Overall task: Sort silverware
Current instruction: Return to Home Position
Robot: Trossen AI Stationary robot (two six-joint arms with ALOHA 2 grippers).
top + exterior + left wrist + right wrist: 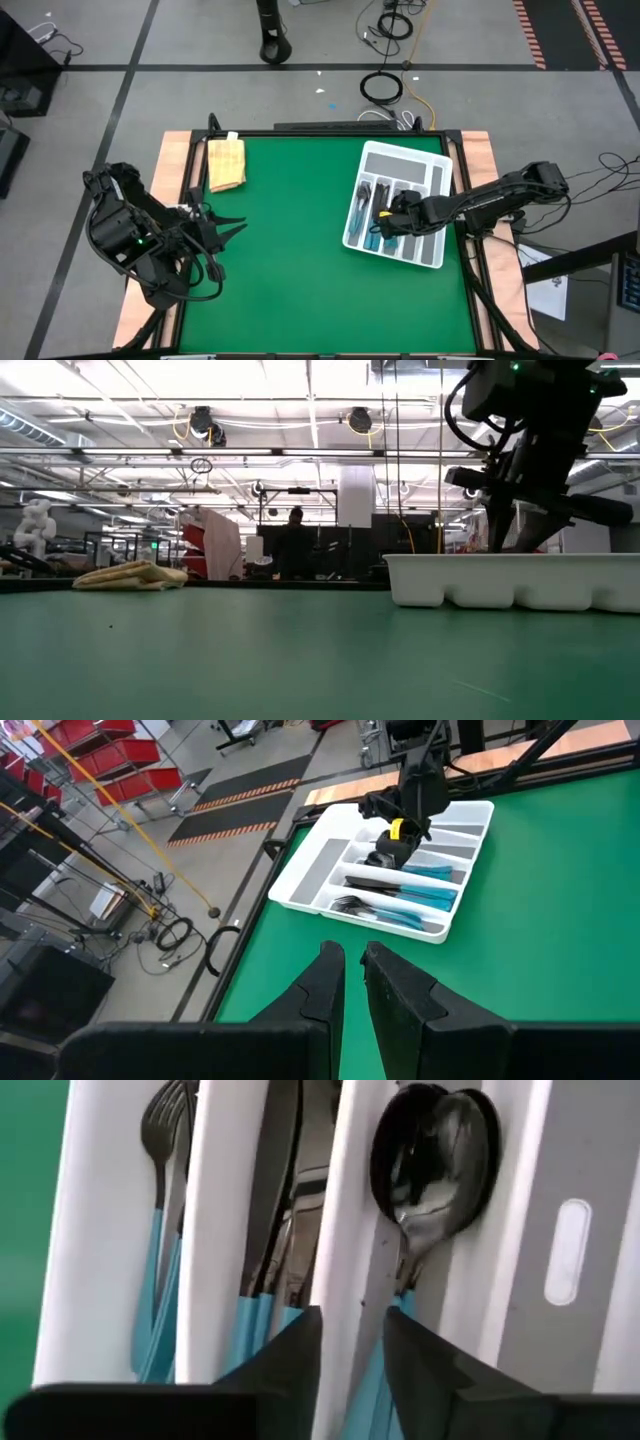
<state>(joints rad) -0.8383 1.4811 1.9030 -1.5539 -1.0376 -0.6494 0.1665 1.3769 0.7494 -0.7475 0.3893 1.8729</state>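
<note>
White tray (405, 158) holding sorted forks (165, 1120), knives (275, 1170), spoons (435, 1150); right end effector (352, 1318) parted over spoons, left end effector (352, 950) parted at surface (300, 250) edge.

The green table (300, 280) carries a white cutlery tray (405, 160) and a tan cloth (226, 163).

A grey concrete floor (300, 95) with dark seam lines carries a coiled black cable (381, 87). Red metal shelving racks (110, 750) stand near black floor mats with orange-striped edges (240, 785). Bright white ceiling light panels (150, 380) glow above pipes.
</note>
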